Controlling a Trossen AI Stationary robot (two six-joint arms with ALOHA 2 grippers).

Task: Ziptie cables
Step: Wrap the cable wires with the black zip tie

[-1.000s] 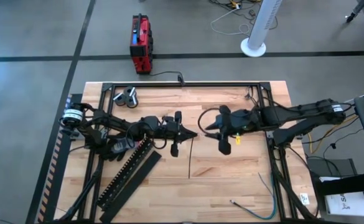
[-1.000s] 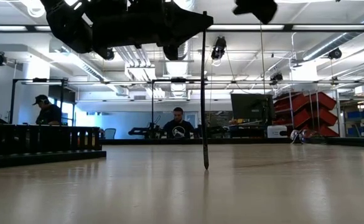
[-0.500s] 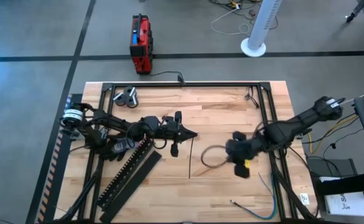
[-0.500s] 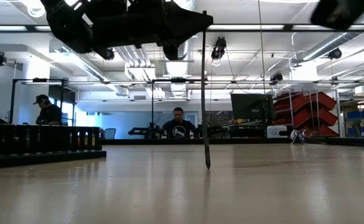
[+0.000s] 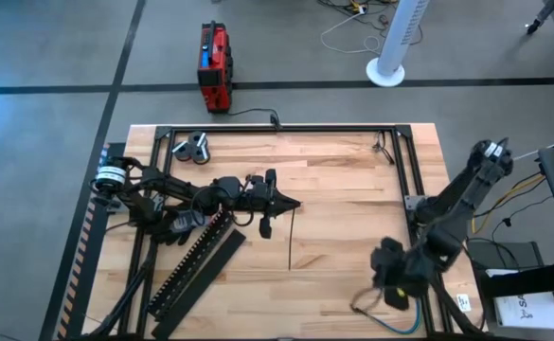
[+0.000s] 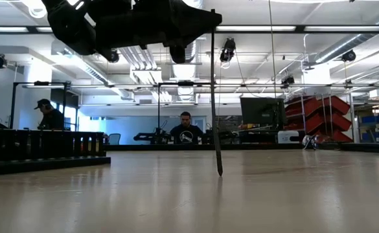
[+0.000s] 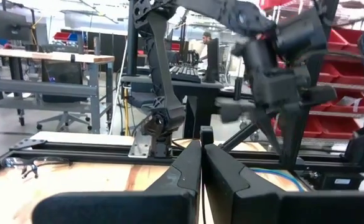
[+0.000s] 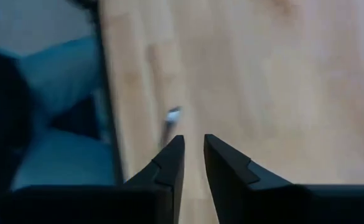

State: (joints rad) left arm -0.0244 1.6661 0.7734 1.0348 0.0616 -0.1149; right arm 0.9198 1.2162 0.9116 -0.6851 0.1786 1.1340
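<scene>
Two grippers are in view, one on each arm. Left gripper (image 5: 294, 205) is in the middle of the table (image 5: 352, 189), with its fingers (image 7: 188, 168) pressed together on the upper end of one thin black strip (image 5: 290, 239); in the low view this strip (image 6: 215, 97) hangs straight down and its tip is just above the wood. Right gripper (image 5: 387, 277) is at the near right corner of the table, and its wrist view shows the two fingers (image 8: 169, 165) with only a narrow gap between them and nothing in it; below them is bare wood with one small pale wire end (image 8: 172, 116) just in front of the fingertips. The cables (image 5: 390, 317) lie at that same corner: I can count one blue and one green wire, running together along the table edge, just beside and partly under the right gripper, and well apart from the left gripper. Whether a third, darker wire is with them I cannot tell. On the left side there is one black toothed duct (image 5: 193, 260) and one flat black lid (image 5: 205, 279) beside it, both lying diagonally. One red box (image 5: 214, 66) stands on the floor beyond the table. In the low view two persons (image 6: 186, 129) are seen in the room behind.
</scene>
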